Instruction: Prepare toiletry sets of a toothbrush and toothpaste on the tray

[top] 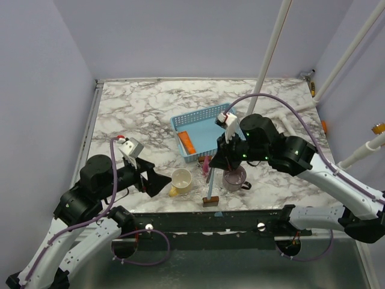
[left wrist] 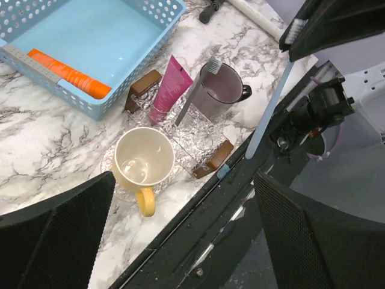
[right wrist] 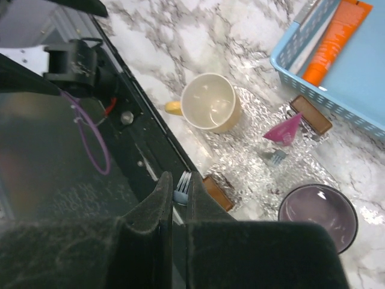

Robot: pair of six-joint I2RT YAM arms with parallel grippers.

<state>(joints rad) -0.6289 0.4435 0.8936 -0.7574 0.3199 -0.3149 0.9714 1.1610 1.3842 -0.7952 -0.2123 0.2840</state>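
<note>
1. My left gripper (top: pixel 161 180): fingers spread wide, nothing between them; it sits high over the table (top: pixel 138 114) just left of the yellow mug (top: pixel 181 179)
2. My right gripper (right wrist: pixel 178 191): fingers pressed together on the toothbrush (left wrist: pixel 267 108), which I pinch near its bristled end as far as I can tell; the light blue handle hangs down steeply toward the near table edge, between the two mugs and apart from both
3. Tray (top: pixel 204 127): light blue mesh basket, mid-table, beyond the mugs; my right wrist is over its near right corner
4. Orange tube (top: pixel 187 142): lying flat inside the tray, along its near left wall
5. Pink tube (left wrist: pixel 170 87): outside the tray, just beside its near wall, propped at a slant on a clear ribbed stand (left wrist: pixel 192 141)
6. Stand ends: two brown blocks, one (left wrist: pixel 143 86) against the tray wall, the other (left wrist: pixel 218 158) at the table's near edge, close to the hanging handle's tip
7. Yellow mug: upright, empty, at the stand's left side
8. Purple mug (top: pixel 234 179): upright, right of the stand
9. Grey brush (left wrist: pixel 195 93): propped in the clear stand, bristles up, beside the pink tube
</note>
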